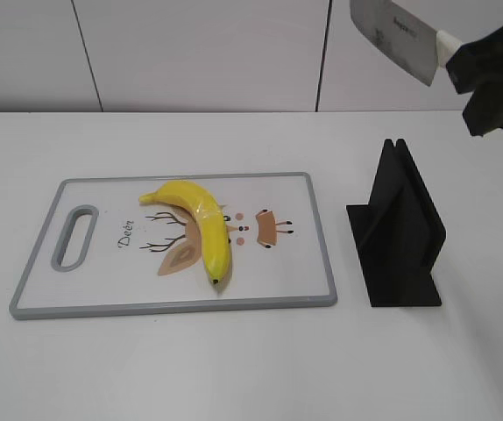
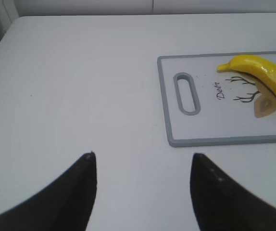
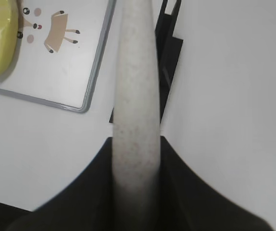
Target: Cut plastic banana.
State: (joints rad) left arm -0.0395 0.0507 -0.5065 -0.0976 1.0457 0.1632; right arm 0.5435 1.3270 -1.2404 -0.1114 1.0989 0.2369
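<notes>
The yellow plastic banana (image 1: pixel 201 230) lies whole on the white cutting board (image 1: pixel 94 303), dark tip toward the front; it also shows in the left wrist view (image 2: pixel 268 77) and the right wrist view (image 3: pixel 1 36). My right gripper (image 1: pixel 475 74) is shut on the pale handle (image 3: pixel 135 106) of a knife and holds its steel blade (image 1: pixel 396 35) high at the upper right, above the black knife stand (image 1: pixel 400 232). My left gripper (image 2: pixel 143 159) is open and empty over bare table, left of the board's handle slot (image 2: pixel 186 93); it is out of the exterior view.
The black knife stand stands upright to the right of the board, and shows under the knife handle in the right wrist view (image 3: pixel 169 53). The white table (image 1: pixel 251 368) ends at a white panelled wall behind.
</notes>
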